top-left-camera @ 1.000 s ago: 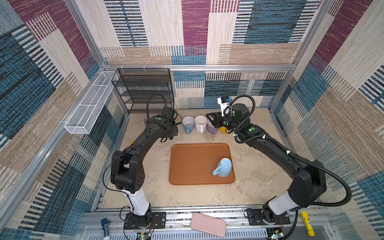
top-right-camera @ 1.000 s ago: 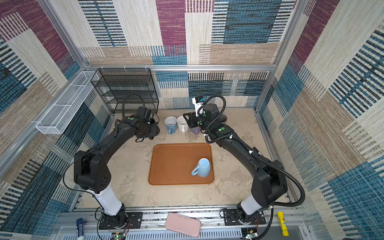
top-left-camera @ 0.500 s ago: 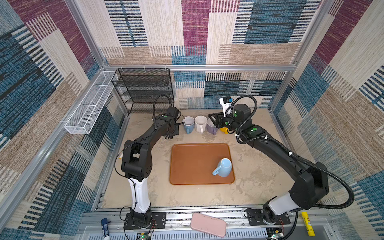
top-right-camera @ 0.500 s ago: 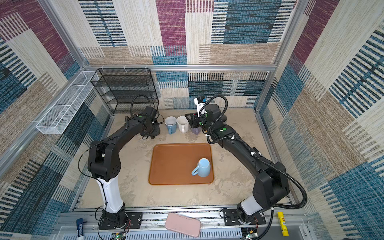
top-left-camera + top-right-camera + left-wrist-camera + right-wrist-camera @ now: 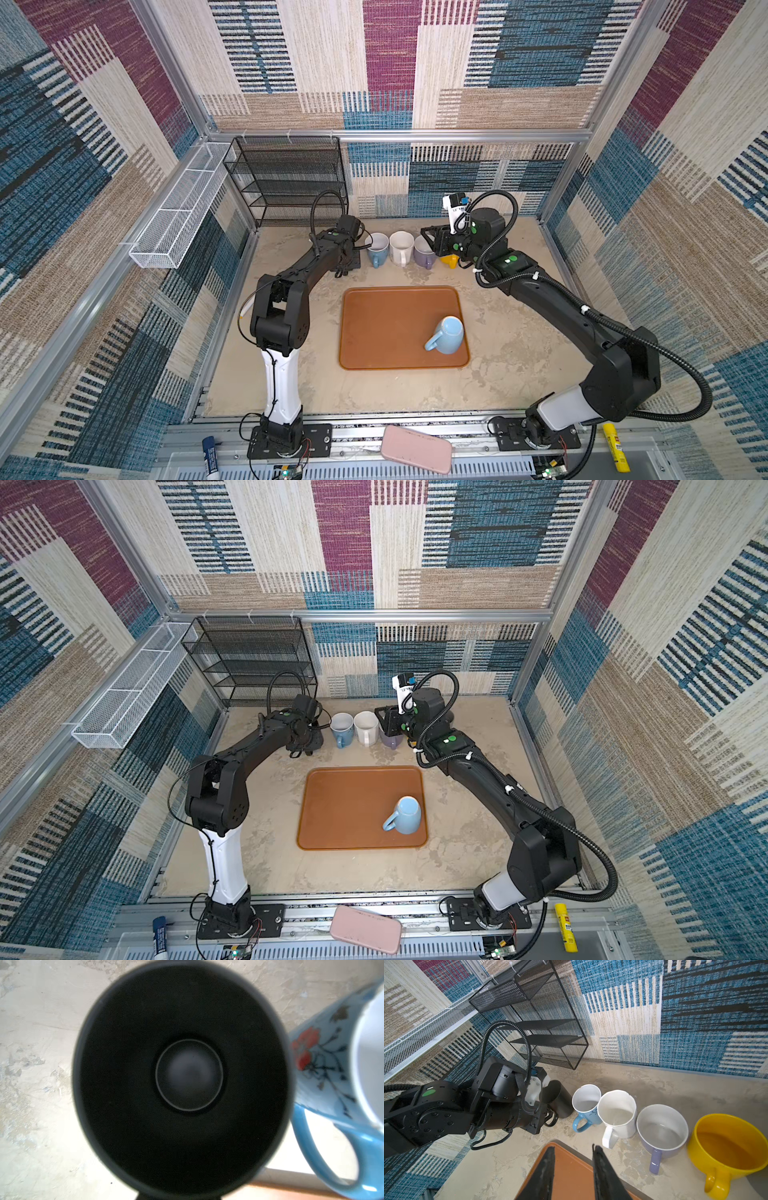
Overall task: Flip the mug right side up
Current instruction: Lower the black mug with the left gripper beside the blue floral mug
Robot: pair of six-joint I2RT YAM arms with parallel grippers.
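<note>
- Black mug (image 5: pixel 560 1101) found at the left end of the back row as seen in both top views, mouth up and leaning slightly toward the left hand (image 5: pixel 548 1114). Base at or just above the desk (image 5: pixel 519 365); contact not discernible.
- Judged to be at the set-down stage. Positioned just beside the floral blue mug (image 5: pixel 584 1103) to extend the line of upright mugs: white mug (image 5: pixel 616 1113), lavender mug (image 5: pixel 662 1128) and yellow mug (image 5: pixel 726 1145), all with handles toward the front.
- Left wrist view aimed straight down the black mug's mouth to its base. Consistent with a grip at the handle side, which leaves the body free to be rotated.
- Left hand: closed down narrow on the black mug at its handle. Exact finger contact hard to separate, black on black.
- Right hand (image 5: pixel 573 1148): parted a modest way, nothing between the fingers, touching nothing. Hovering above the back edge of the brown tray (image 5: pixel 386 324), near the lavender mug. Judged parked clear of the left arm's work.
- Light blue mug (image 5: pixel 446 340) noted at the tray's front right corner, flat base apparently uppermost, handle toward the tray's middle. Upside down by appearance, well apart from both hands. Judged outstanding work.
- Risk noted: little room between black mug and floral blue mug, so a careless release could knock the neighbour.
</note>
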